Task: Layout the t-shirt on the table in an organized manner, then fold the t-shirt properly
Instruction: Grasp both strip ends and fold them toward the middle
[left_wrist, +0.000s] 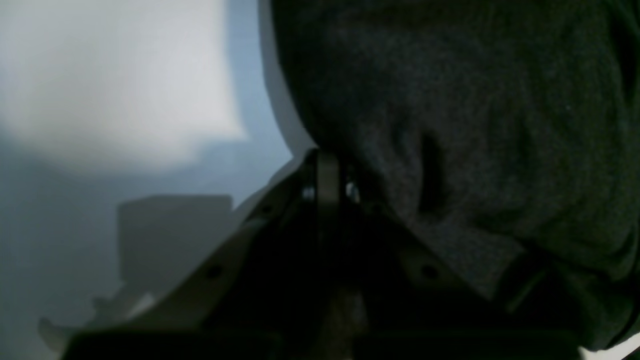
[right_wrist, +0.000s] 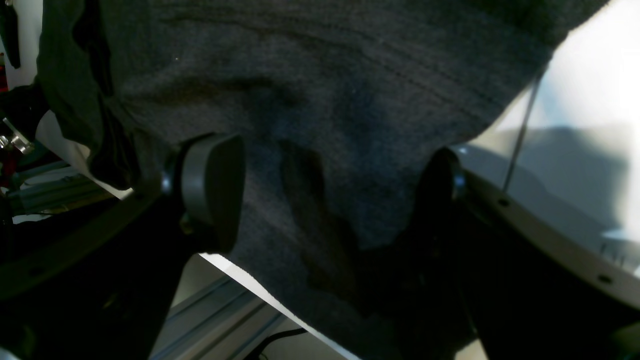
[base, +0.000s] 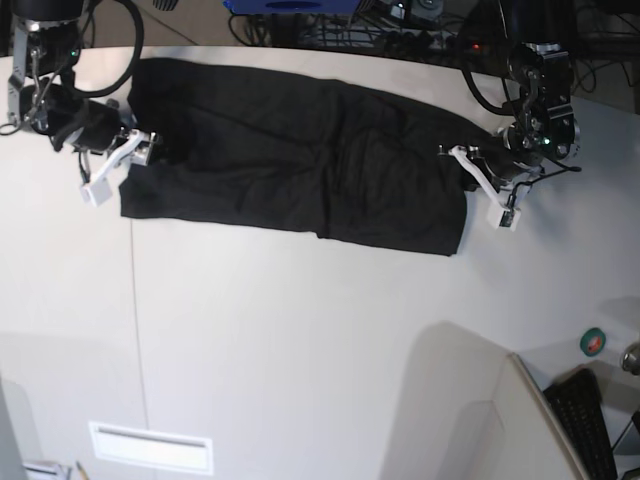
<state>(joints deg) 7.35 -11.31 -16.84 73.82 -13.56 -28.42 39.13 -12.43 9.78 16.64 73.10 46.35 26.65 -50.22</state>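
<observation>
So the t-shirt (base: 300, 160) is lying stretched out as one long dark strip across the far part of the table (base: 300, 340), running from the far-left area down toward the right side, plain black side showing (no print visible from any view). It's got a few creases in the middle but it's mostly flat. One shirt, two arms, one at each end. The left gripper (base: 470, 170) sits right at the shirt's right-hand end in the base view, and its wrist camera shows the jaws closed together with dark fabric bunched right up against them; I honestly can't tell if cloth is actually pinched in there or just lying beside. The right gripper (right_wrist: 330, 175) is at the opposite end with its jaws spread wide, one pad (right_wrist: 212, 185) on each side of a fold of the shirt, the cloth sitting between them but not squeezed. Nothing else lies on the shirt. Around it: a thin dark seam line (base: 135, 320) running across the tabletop, a small green round thing (base: 593, 341) near the right edge, and a black keyboard (base: 590, 420) in the bottom right corner, the last two well apart from the shirt.
</observation>
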